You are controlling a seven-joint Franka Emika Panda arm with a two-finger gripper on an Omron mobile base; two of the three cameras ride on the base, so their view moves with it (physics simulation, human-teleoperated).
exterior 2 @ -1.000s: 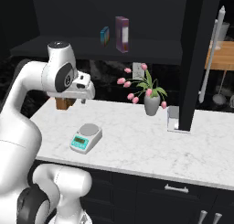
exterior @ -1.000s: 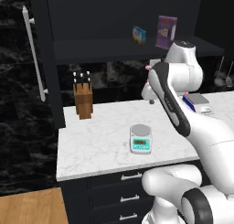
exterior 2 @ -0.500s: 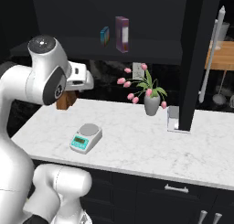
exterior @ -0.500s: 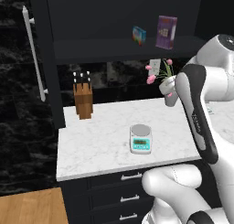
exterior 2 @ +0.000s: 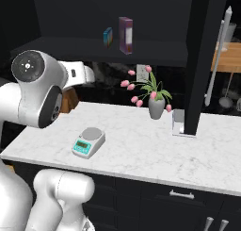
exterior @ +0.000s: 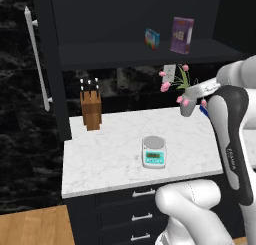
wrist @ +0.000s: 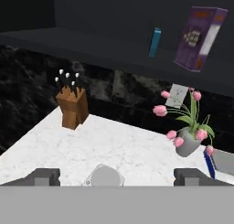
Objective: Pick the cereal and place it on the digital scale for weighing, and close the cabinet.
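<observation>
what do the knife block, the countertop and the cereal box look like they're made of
Knife block: probably wood, a matte brown body.
Countertop: looks like polished marble or stone, white with grey veining.
The cereal: likely printed cardboard, a thin flat-sided purple box.
It's a rendering, so these are only looks.

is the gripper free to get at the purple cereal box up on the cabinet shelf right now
Probably yes. The cabinet doors stand open, the cereal stands upright at the shelf front with only a small blue box well to its side, and the gripper is open and empty.
</observation>
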